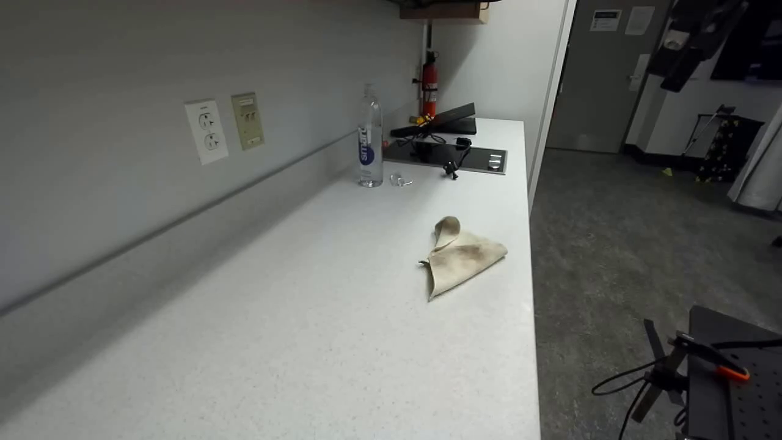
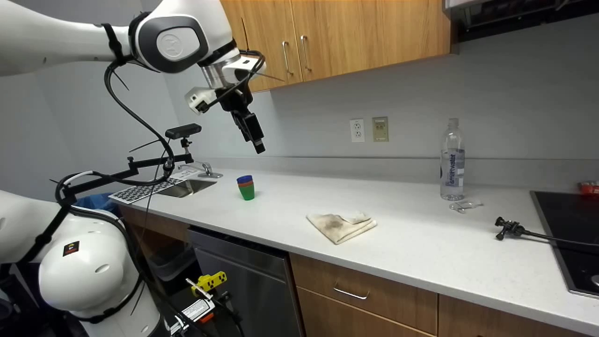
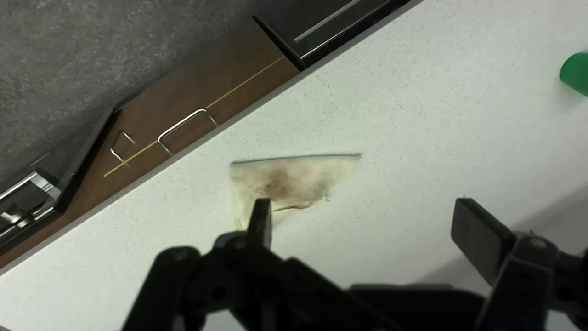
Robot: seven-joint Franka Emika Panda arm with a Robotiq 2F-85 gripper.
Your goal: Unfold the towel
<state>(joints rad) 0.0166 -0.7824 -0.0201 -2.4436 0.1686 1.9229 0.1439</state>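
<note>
My tool (image 3: 363, 220) is spread wide: in the wrist view its two fingers (image 3: 260, 220) stand well apart. In an exterior view it hangs tilted in the air, high above the worktop (image 2: 402, 248) and well apart from the towel (image 2: 334, 227).

The towel lies on the worktop close to its front edge, folded over itself, with brown stains on the upper layer. In the wrist view I read its long axis along one straight edge, which runs almost level across this view and is slanted to the front edge of the worktop. The narrow tip of the towel points there to the right, to the side of the cups (image 3: 576, 73). One finger stands before the lower left part, so the whole outline I cannot tell from this view. In an exterior view I see that one part is curled, and this part points toward the cooktop (image 1: 427, 156).

Farther out, the cups stand stacked between the towel and the sink (image 2: 192, 187). To the opposite side, the bottle (image 2: 452, 164) stands upright, with a small clear thing (image 2: 464, 206) just beside it. A black clamp (image 2: 510, 228) lies near the cooktop.
</note>
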